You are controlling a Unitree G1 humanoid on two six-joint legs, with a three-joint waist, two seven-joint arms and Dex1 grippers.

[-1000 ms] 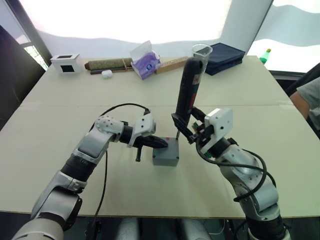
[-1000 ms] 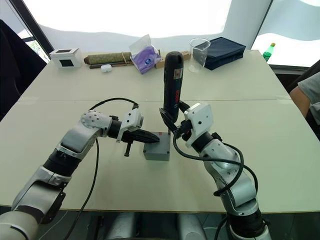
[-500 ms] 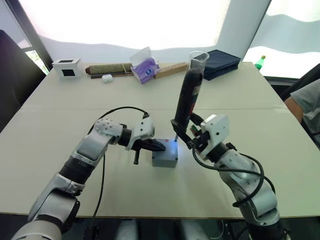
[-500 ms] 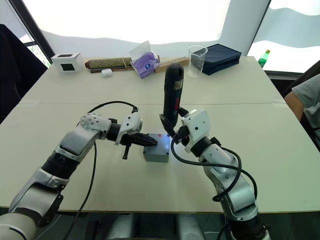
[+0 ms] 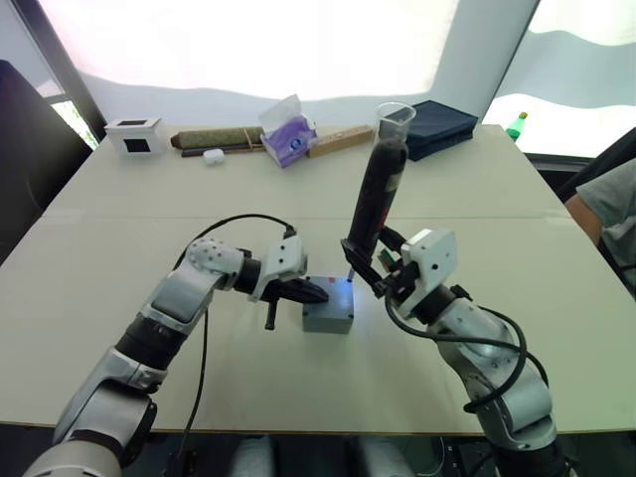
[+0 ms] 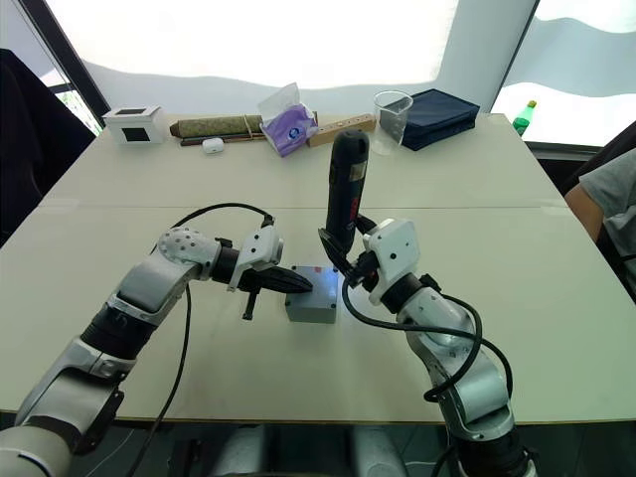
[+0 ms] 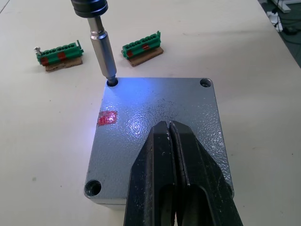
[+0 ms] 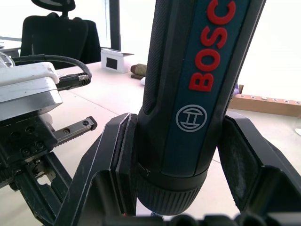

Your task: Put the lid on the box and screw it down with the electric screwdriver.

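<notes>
The grey box (image 5: 328,320) stands mid-table with the lid (image 7: 155,106) lying flat on top; a red mark shows on the lid's top face. My left gripper (image 7: 169,126) is shut, its tips resting on the lid's middle, also seen from above (image 5: 316,292). My right gripper (image 5: 366,263) is shut on the electric screwdriver (image 5: 379,189), held nearly upright, its black body (image 8: 197,94) between the pads. The metal bit (image 7: 104,52) sits in a corner screw hole of the lid, and a blue glow lights that corner.
Two green terminal blocks (image 7: 59,52) lie just to the right of the box. Along the far edge are a white cube (image 5: 132,133), a brown stick (image 5: 338,138), a purple tissue pack (image 5: 288,127), a clear cup (image 5: 396,111) and a dark blue case (image 5: 437,114). A person (image 5: 608,204) sits at the right.
A blue glow has come on at the bit's tip and lights the lid's corner. Both arms hold nearly the same pose; the camera has shifted slightly.
</notes>
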